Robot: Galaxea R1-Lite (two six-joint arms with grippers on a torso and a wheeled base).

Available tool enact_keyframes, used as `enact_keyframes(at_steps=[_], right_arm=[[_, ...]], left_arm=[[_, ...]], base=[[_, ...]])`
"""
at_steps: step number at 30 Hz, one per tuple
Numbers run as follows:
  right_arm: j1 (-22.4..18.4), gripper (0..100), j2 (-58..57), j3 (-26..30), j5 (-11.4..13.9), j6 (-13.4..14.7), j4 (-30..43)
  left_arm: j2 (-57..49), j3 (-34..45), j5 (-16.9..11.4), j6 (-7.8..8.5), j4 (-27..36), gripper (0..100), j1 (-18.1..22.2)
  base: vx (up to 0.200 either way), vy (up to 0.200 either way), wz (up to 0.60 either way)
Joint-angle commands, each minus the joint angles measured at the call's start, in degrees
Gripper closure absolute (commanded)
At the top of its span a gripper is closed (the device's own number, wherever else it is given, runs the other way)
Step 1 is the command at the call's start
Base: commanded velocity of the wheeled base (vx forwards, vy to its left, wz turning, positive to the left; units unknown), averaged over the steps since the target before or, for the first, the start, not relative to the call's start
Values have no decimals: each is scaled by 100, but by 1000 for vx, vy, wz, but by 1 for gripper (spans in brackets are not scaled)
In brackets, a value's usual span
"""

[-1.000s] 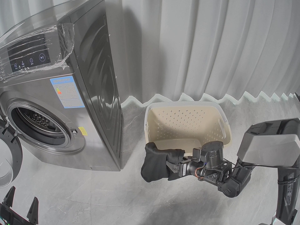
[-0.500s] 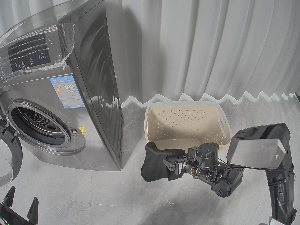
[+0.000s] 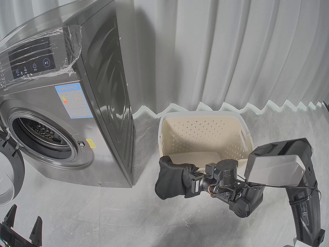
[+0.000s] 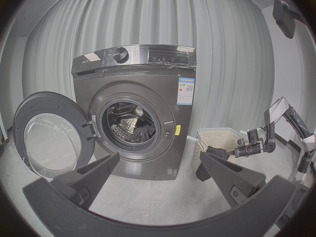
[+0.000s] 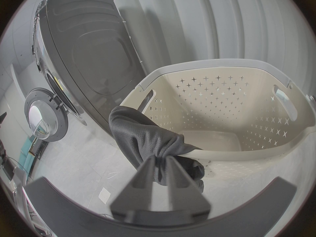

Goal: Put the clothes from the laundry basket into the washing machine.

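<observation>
A dark grey garment (image 3: 170, 182) hangs over the near left corner of the cream laundry basket (image 3: 202, 114), its lower part outside the wall. My right gripper (image 3: 187, 185) is shut on the garment's edge at the basket's front rim; the right wrist view shows the garment (image 5: 144, 139) pinched in the right gripper (image 5: 160, 164). The basket (image 5: 214, 65) looks bare inside. The grey washing machine (image 3: 72, 127) stands to the left with its round door (image 4: 49, 132) swung open and dark clothes (image 4: 142, 134) in the drum. My left gripper (image 4: 158, 156) is open, low in front of the machine.
White curtains (image 3: 222, 45) hang behind the basket and machine. The open door (image 3: 8, 175) juts out at the far left. Bare grey floor (image 3: 113, 213) lies between the machine's front and the basket.
My right arm has shifted a little to the left, pushing the wrist closer to the garment. The garment, basket and left gripper stay where they were.
</observation>
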Motion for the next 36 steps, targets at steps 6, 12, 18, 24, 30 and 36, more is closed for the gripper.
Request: enact_keyframes(at_steps=[6, 12, 18, 24, 30, 36], right_arm=[[-38, 100, -173, 74, 29, -45, -145], [23, 100, -701, 460, 29, -36, -312], [32, 100, -1219, 759, 29, -10, -338], [-21, 100, -1140, 856, 20, -1, -391], [-38, 100, -824, 803, 20, -19, -549], [-38, 0, -604, 698, 29, -63, -558]], left_arm=[[-93, 92, 1, -2, -2, 0, 0], [-93, 92, 1, -2, -2, 0, 0], [-93, 92, 1, -2, -2, 0, 0], [-93, 92, 1, -2, -2, 0, 0], [-93, 92, 1, -11, -2, 0, 0], [-93, 92, 1, -11, -2, 0, 0]], base=[[0, 0, 0], [0, 0, 0], [0, 0, 0], [0, 0, 0], [0, 0, 0], [0, 0, 0]])
